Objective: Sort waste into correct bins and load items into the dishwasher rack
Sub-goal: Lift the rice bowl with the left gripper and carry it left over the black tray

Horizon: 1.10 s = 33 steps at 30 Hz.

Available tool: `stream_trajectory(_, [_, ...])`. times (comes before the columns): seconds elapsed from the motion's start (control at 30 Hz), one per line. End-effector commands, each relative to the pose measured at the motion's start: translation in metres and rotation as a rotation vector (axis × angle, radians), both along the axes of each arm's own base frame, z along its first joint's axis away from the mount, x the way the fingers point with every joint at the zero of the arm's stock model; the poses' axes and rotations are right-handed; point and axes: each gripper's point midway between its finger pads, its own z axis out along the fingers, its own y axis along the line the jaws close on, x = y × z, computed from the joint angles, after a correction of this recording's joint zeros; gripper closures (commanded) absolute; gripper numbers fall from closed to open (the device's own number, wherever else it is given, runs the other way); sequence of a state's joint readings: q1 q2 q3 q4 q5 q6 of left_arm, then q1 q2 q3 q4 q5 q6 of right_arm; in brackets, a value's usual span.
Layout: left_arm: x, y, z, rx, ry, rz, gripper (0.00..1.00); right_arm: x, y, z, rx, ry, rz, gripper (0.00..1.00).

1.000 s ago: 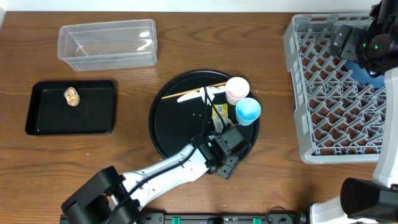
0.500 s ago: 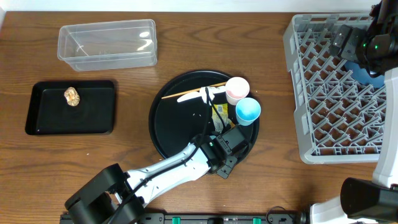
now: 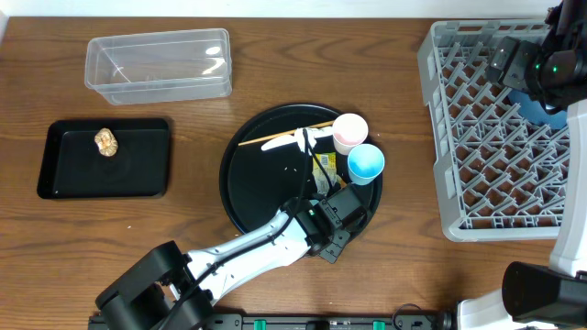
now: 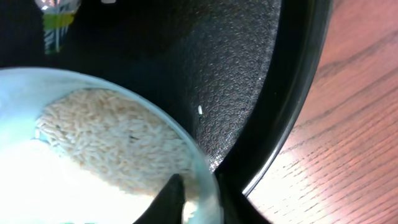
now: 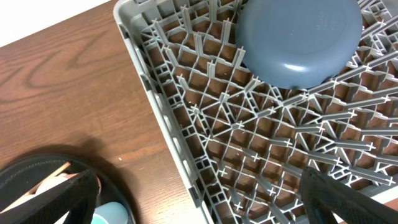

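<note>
The left gripper (image 4: 198, 198) stands narrow about the rim of the white bowl (image 4: 43, 186), one finger inside and one outside as far as the wrist view shows, so it appears to be pinching that rim. The bowl sits at the near edge of the round black tray (image 4: 249, 74) and holds a heap of rice (image 4: 112, 140). A pinch on a thin rim could let the bowl swing or slip once raised. Any tilt would scatter grains over the tray and the surface (image 3: 193, 220) (one stray grain (image 4: 200, 110) lies on the tray already). Tipping it into the wrong bin would also spoil the sort: the black rectangular tray (image 3: 138, 174) carries the brown food lump (image 3: 107, 141), while nothing shows in the clear tub (image 3: 156, 60). The pink cup (image 3: 349, 133) and the light-blue cup (image 3: 365, 163) stand near the wrist and could be knocked.

The right gripper (image 5: 199, 180) hangs wide open over the dishwasher rack (image 3: 431, 137), holding nothing, with the dark-blue bowl (image 5: 298, 40) upside down inside it.

From overhead the left wrist covers the white bowl wholly. The yellow-green wrapper (image 4: 59, 25) shows only in part. The left fingertips are cut off at the frame's edge, so how firm the hold is cannot be told, and a white tissue is in sight on the round tray
</note>
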<state>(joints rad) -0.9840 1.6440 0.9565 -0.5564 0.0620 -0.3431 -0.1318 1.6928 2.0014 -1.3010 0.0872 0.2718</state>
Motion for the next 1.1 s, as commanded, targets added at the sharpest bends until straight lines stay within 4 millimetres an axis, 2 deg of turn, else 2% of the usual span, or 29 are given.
stream_trajectory(0.0, [0.003, 0.005, -0.004, 0.031, -0.021, -0.004, 0.93, -0.002, -0.004, 0.001, -0.002, -0.001, -0.022, 0.01])
stream_trajectory(0.23, [0.010, 0.009, -0.003, 0.041, -0.040, 0.017, 0.94, -0.002, -0.004, 0.001, -0.002, -0.001, -0.022, 0.01])
stream_trajectory(0.37, [0.016, 0.012, 0.005, 0.025, -0.051, 0.037, 0.94, -0.002, -0.004, 0.001, -0.002, -0.001, -0.022, 0.01])
stream_trajectory(0.8, [0.059, 0.041, 0.074, -0.132, -0.179, 0.200, 0.94, -0.002, -0.004, 0.001, -0.002, -0.001, -0.022, 0.01])
stream_trajectory(0.9, [0.066, 0.049, 0.082, -0.149, -0.197, 0.231, 0.94, -0.002, -0.004, 0.001, -0.002, -0.001, -0.022, 0.01])
stream_trajectory(1.07, [0.072, 0.057, 0.083, -0.145, -0.202, 0.256, 0.94, -0.002, -0.004, 0.001, -0.002, -0.001, -0.022, 0.01])
